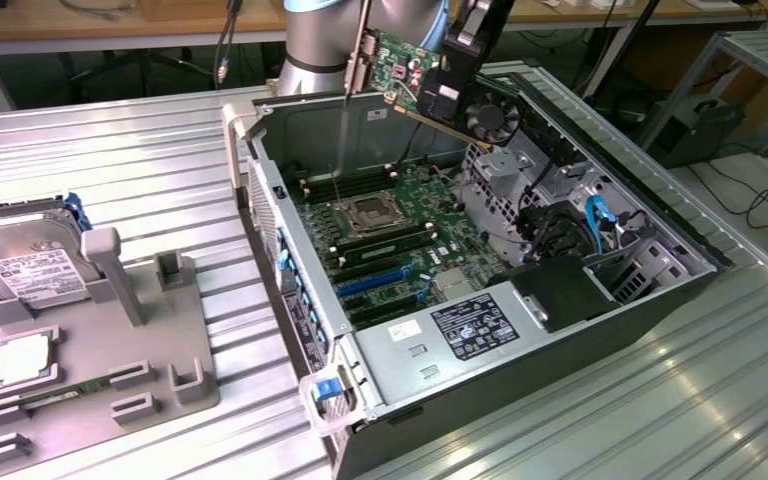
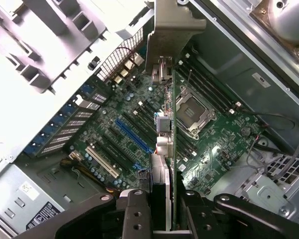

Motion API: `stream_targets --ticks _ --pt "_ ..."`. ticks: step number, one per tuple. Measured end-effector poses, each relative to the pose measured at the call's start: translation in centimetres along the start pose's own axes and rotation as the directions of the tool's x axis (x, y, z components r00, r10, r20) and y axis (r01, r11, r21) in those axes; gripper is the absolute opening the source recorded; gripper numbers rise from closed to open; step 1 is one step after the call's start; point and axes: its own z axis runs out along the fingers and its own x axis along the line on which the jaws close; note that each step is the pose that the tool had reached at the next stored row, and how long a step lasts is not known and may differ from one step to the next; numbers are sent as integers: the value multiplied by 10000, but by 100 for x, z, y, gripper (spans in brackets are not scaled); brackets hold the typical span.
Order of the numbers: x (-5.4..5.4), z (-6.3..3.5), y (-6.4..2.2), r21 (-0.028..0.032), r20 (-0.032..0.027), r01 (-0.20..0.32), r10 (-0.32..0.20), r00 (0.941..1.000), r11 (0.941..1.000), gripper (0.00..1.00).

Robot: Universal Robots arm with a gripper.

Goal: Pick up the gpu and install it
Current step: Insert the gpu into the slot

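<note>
End effector [image 2: 159, 211] clamped on gpu [image 2: 163, 149], card edge-on between its fingers [image 2: 134, 211]. Exterior view: gpu [image 1: 418, 70] held tilted in air over far end of open case [image 1: 267, 190], above motherboard [image 1: 391, 235], not seated. Hard drive [image 1: 24, 262] on desk [image 1: 131, 150], exterior view's left.

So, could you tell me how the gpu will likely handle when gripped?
The gpu is probably stiff: it hangs unbent in the gripper. It is likely fragile, given its bare circuitry. The fan sits toward one end, so it may tilt.
</note>
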Motion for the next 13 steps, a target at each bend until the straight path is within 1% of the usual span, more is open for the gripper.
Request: stream_targets --ticks 5,8,13 --pt "0 0 0 -2 -17 232 -232 9997 9997 28" --pt "0 0 0 -4 -39 520 -520 9986 9986 28" --pt "0 0 0 -7 -58 780 -780 9969 9970 28"
